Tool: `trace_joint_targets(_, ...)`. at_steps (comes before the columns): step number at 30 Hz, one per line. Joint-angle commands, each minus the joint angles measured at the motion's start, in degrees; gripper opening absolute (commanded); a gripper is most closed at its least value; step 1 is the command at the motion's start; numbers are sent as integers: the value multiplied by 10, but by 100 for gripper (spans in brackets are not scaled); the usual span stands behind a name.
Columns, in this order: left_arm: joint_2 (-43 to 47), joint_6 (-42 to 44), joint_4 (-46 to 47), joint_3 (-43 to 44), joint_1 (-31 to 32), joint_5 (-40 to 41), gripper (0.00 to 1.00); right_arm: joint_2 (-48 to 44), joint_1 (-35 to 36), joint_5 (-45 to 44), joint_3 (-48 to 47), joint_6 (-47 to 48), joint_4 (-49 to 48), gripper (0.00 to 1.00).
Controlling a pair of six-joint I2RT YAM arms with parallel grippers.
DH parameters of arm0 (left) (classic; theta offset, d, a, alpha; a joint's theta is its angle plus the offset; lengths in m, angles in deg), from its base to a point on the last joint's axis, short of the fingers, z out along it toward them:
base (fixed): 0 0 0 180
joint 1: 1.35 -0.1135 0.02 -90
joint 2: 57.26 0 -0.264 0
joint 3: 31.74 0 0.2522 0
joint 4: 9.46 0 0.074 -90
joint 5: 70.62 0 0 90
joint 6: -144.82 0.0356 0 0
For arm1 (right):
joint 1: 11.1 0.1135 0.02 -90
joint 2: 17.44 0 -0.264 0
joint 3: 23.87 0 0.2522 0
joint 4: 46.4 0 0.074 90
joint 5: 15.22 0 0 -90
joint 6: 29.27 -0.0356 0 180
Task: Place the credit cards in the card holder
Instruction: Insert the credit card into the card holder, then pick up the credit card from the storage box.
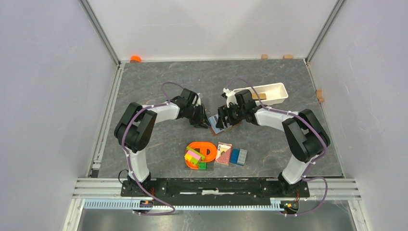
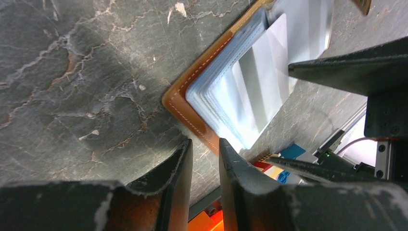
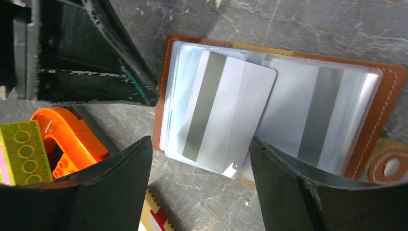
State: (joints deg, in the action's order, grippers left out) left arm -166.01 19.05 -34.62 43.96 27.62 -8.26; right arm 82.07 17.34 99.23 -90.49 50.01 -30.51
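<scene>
At mid-table, top view: the card holder (image 1: 217, 129) lies open and flat between the two grippers. The left gripper (image 1: 201, 123) is at its left end and the right gripper (image 1: 224, 117) is over its right part. A white tray (image 1: 274, 91) sits behind the right arm. An orange toy (image 1: 202, 150) and a red card pack (image 1: 223, 154) lie nearer the bases.

Left wrist view: fingers a narrow slit apart, nothing between them — tips just off the holder's stitched brown corner. A pale credit card (image 2: 260, 82) rests on the clear sleeves.

Right wrist view: jaws wide apart, straddling that card, gripping nothing; the right finger is just beside its edge. The card lies askew on the sleeves, grey stripe up — whether any end is under a sleeve, cannot tell.
</scene>
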Motion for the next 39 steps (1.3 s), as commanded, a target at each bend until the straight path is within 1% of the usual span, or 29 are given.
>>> trace_joint_targets(1,-9,-7,3,13,0,-1,33,5,17,30,2,-17,-28,78)
trace_joint_targets(12,-4,-6,8,12,1,-6,32,10,37,67,-4,-29,-60,75)
trace_joint_targets(14,0,-3,3,15,-2,-3,32,4,37,54,-7,-28,-54,75)
trace_joint_targets(16,11,6,-12,22,-9,5,33,-17,36,12,-17,-14,-27,76)
trace_joint_targets(19,34,27,-41,37,-30,30,40,-65,33,-56,-41,11,34,79)
trace_joint_targets(21,60,37,-51,40,-44,45,48,-87,27,-106,-72,28,79,80)
trace_joint_targets(24,98,54,-69,48,-61,68,64,-98,17,-186,-128,52,143,80)
trace_joint_targets(27,133,78,-92,61,-72,93,73,-82,7,-265,-172,70,181,78)
trace_joint_targets(31,171,110,-123,76,-75,125,78,-41,-4,-327,-231,83,201,71)
trace_joint_targets(35,197,119,-129,74,-75,136,79,9,-6,-340,-285,94,212,62)
trace_joint_targets(39,208,114,-130,72,-75,122,79,51,-6,-339,-315,102,210,57)
